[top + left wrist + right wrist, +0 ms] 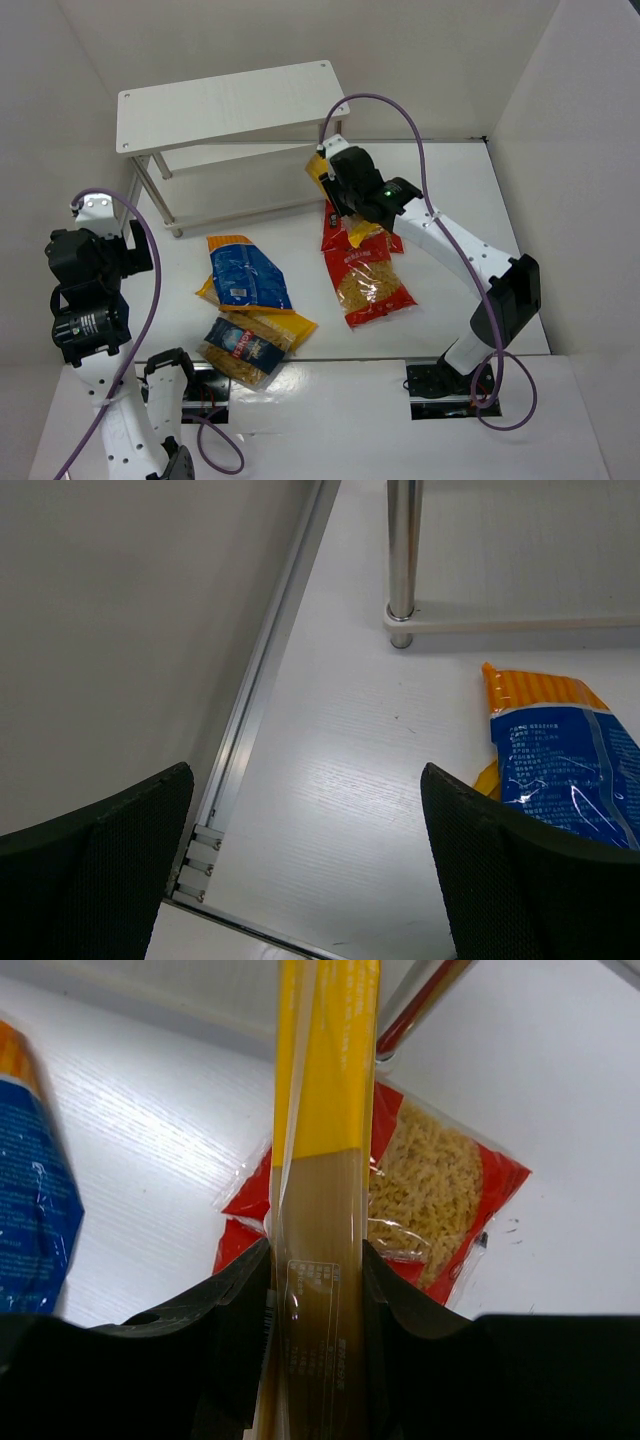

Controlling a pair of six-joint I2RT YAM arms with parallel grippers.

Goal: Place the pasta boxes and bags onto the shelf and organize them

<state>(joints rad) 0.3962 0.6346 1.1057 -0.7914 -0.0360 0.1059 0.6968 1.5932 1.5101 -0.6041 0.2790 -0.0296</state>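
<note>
My right gripper [338, 190] is shut on the long yellow spaghetti pack [325, 1080], which it holds above the table just right of the white two-tier shelf [230, 100]. One end of the pack [317, 167] pokes out toward the shelf. Below it lie two red windowed bags [368, 285], one partly under the other [430, 1190]. A yellow-orange pack with a blue label [245, 275] and a clear bag with a dark-blue label [240, 347] lie left of centre. My left gripper [305, 860] hangs open over bare table near the orange pack [560, 770].
White walls enclose the table on the left, back and right. A silver shelf leg [402, 550] stands ahead of the left gripper, and an aluminium rail [260, 680] runs along the left wall. Purple cables loop over both arms.
</note>
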